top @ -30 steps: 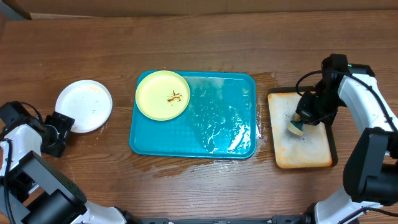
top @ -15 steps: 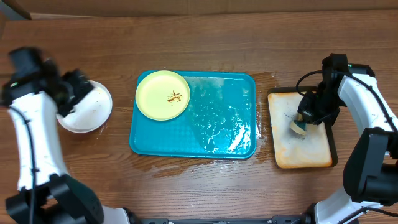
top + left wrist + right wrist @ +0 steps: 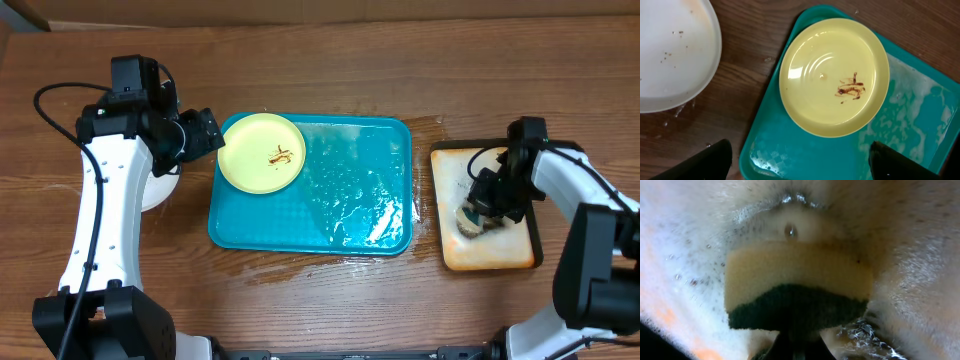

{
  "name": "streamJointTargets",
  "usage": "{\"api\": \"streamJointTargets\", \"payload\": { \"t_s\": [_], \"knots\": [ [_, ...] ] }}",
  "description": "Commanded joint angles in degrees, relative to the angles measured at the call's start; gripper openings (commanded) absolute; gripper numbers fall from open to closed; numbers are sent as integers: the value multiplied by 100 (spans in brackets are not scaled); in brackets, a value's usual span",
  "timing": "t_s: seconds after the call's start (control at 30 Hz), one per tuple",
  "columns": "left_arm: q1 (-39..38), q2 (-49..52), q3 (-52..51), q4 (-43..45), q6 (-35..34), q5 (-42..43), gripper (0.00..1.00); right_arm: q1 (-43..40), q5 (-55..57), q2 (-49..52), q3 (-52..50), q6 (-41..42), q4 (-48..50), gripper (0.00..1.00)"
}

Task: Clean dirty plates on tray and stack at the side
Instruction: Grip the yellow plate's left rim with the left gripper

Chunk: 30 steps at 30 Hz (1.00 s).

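A pale yellow-green plate with a brown smear lies in the far-left corner of the teal tray. A white plate sits on the table left of the tray, mostly hidden under my left arm. My left gripper is open and empty above the tray's left edge. The left wrist view shows the yellow plate, the speckled white plate, the tray and my spread fingers. My right gripper is shut on a yellow-and-green sponge, pressing it on the tan tray.
The black-rimmed tan tray stands right of the teal tray, its surface foamy. Soapy water covers the teal tray's right half. Water has spilled on the wooden table along the tray's front edge.
My left arm has swung from the near-left table edge up over the white plate to the tray's left edge. My right gripper with the sponge has shifted slightly back and left on the tan tray.
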Motion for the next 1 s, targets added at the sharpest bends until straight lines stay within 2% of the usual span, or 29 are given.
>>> {"api": "streamJointTargets", "payload": {
  "t_s": [0.0, 0.3, 0.43, 0.6, 0.67, 0.77, 0.83, 0.87, 0.9, 0.97],
  "knots": [
    [-2, 109, 33, -122, 133, -61, 89, 13, -323, -28, -614, 94, 382, 4],
    [-195, 968, -68, -313, 103, 131, 89, 11, -358, -28, -866, 90, 638, 4],
    [-280, 1447, -68, -267, 57, 330, 77, 11, -358, -28, -866, 90, 634, 4],
    [-404, 2015, -68, -249, -184, 601, 73, 13, -365, -28, -866, 90, 625, 4],
    [-444, 2162, -68, -251, -245, 625, 65, 11, -361, -28, -866, 87, 627, 4],
    [-470, 2308, -68, -249, -343, 726, 37, 11, -361, -28, -866, 83, 623, 4],
    [-483, 2356, -70, -229, -459, 739, 22, 11, -361, -28, -866, 85, 610, 4],
    [-492, 2367, -70, -203, -511, 737, 20, 11, -361, -28, -866, 85, 608, 4],
    [-494, 2367, -70, -179, -562, 737, 20, 11, -363, -28, -866, 85, 605, 4],
    [-494, 2367, -70, -162, -656, 737, 45, 11, -361, -28, -866, 83, 603, 4]
  ]
}}
